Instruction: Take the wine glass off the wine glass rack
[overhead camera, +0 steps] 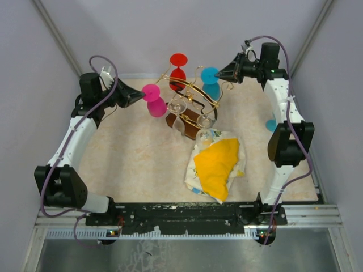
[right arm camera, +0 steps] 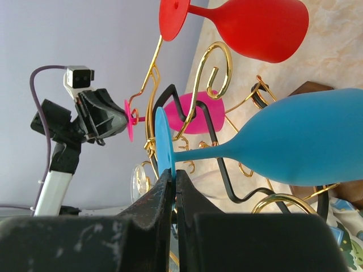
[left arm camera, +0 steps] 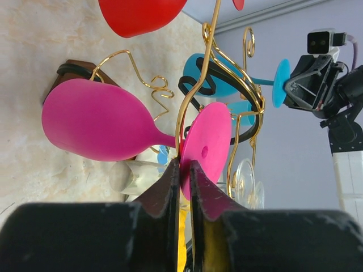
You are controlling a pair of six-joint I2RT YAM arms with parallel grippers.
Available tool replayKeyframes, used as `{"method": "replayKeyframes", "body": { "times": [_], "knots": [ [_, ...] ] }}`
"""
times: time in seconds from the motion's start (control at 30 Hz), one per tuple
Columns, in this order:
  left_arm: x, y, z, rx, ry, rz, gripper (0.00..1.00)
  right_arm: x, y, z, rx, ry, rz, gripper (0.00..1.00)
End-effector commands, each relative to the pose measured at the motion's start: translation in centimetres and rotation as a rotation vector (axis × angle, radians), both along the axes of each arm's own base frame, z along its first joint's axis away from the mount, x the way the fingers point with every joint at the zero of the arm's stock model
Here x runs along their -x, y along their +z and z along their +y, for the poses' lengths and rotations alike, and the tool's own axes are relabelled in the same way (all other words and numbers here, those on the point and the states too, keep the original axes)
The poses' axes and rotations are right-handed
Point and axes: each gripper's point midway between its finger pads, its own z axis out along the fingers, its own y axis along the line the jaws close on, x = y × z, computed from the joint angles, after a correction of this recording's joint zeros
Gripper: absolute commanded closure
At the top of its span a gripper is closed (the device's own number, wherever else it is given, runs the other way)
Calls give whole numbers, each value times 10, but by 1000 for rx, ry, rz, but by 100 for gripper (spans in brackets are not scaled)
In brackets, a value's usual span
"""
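Setup's pretty plain: the desk has a pale beige, mottled top, kind of like marble or speckled paper. Flat lavender-grey walls box it in on three sides, with thin metal struts running up the back corners. There's a silver rail along the near edge. Lighting is soft and even, with no harsh shadows.

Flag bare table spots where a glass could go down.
Biggest bare patch: mat near-left, bordered by left arm, wine glass rack and cloth. Narrower strip between cloth and right arm. Crowded around the rack: pink glass, red glass, blue glass.
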Motion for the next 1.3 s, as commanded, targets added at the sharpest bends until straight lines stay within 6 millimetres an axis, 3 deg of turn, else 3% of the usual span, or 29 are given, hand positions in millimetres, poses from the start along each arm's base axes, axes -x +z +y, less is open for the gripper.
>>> {"method": "replayKeyframes", "body": {
  "times": [0.0,0.1,0.27,0.43,0.57,0.63,0.87,1.27],
  "knots": [
    [11,27,-1,-2,-27,-103,81,18,42,-2,-18,17,-116,96],
    [13,25,1,-15,-21,-97,65,18,42,-2,-18,17,-115,96],
    [17,22,3,-27,-17,-91,54,20,42,-2,-18,15,-115,96],
    [20,19,2,-23,-23,-88,82,21,41,-2,-19,15,-115,95],
    [19,17,2,-18,-30,-86,95,20,40,-3,-19,13,-113,95],
    [18,18,2,-16,-29,-89,94,21,40,-3,-20,14,-112,95],
    [12,11,1,-20,-34,-69,69,20,40,-4,-21,12,-114,95],
    [15,4,2,-29,-33,-56,66,21,37,-6,-26,6,-111,95]
  ]
}}
